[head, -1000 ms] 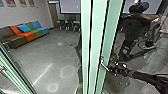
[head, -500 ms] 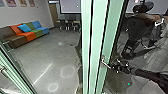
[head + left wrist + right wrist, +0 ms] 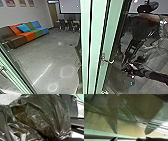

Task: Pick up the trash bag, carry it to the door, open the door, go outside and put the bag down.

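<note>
Backing off the door handle (image 3: 108,61), my right gripper (image 3: 126,71) is showing spread fingers; left gripper (image 3: 53,137) is pinching the trash bag (image 3: 41,117); door-opening is seemingly proceeding, next needing handle clearance.

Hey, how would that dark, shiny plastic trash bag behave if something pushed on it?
The dark, shiny plastic trash bag would probably give floppily, since its surface is creased and folded. It may be slippery, judging by its glossy highlights. The thin-looking film could tear if snagged. Its weight I can't tell.
</note>
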Tool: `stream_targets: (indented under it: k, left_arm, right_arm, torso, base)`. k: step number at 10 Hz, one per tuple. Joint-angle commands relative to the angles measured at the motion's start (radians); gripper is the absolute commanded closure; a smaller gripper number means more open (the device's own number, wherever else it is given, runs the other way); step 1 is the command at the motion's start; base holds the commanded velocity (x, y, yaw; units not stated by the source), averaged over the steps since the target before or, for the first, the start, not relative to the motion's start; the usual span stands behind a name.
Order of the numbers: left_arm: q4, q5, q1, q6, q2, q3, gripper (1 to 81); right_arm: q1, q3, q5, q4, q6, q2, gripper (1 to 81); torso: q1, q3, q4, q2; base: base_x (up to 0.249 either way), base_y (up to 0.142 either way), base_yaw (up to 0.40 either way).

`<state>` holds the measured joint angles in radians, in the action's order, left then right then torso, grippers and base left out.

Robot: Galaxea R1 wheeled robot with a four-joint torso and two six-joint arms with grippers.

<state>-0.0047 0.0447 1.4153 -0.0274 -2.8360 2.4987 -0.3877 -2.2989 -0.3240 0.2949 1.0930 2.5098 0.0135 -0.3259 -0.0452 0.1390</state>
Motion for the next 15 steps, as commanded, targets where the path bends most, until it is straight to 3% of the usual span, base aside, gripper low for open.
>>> stream_targets:
  k: [1, 5, 10, 14, 15]
  left_arm:
    - [-0.006, 0.069, -0.028, 0.000, 0.010, -0.007, 81.1]
    - [-0.005, 0.067, -0.028, 0.001, 0.002, -0.009, 81.1]
    - [-0.004, 0.063, -0.028, 0.001, -0.007, -0.009, 81.1]
    - [-0.001, 0.063, -0.028, 0.001, -0.010, -0.009, 81.1]
    - [-0.001, 0.063, -0.028, 0.001, -0.011, -0.007, 81.1]
  right_arm:
    - [0.264, -0.020, -0.013, 0.116, -0.024, -0.062, 1.0]
    - [0.321, 0.032, -0.181, 0.338, -0.025, -0.087, 1.0]
    - [0.368, 0.061, -0.214, 0.412, -0.030, -0.099, 1.0]
    - [0.397, 0.072, -0.268, 0.411, -0.116, -0.119, 1.0]
    - [0.396, 0.070, -0.270, 0.412, -0.117, -0.130, 1.0]
  torso:
    - [0.000, 0.000, 0.000, 0.000]
    - [0.000, 0.000, 0.000, 0.000]
    - [0.000, -0.001, 0.000, 0.000]
    - [0.000, -0.001, 0.000, 0.000]
    - [0.000, 0.025, -0.028, 0.000]
  base:
    - [0.000, 0.000, 0.000]
    - [0.000, 0.000, 0.000]
    - [0.000, 0.000, 0.000]
    - [0.000, 0.000, 0.000]
    - [0.000, 0.000, 0.000]
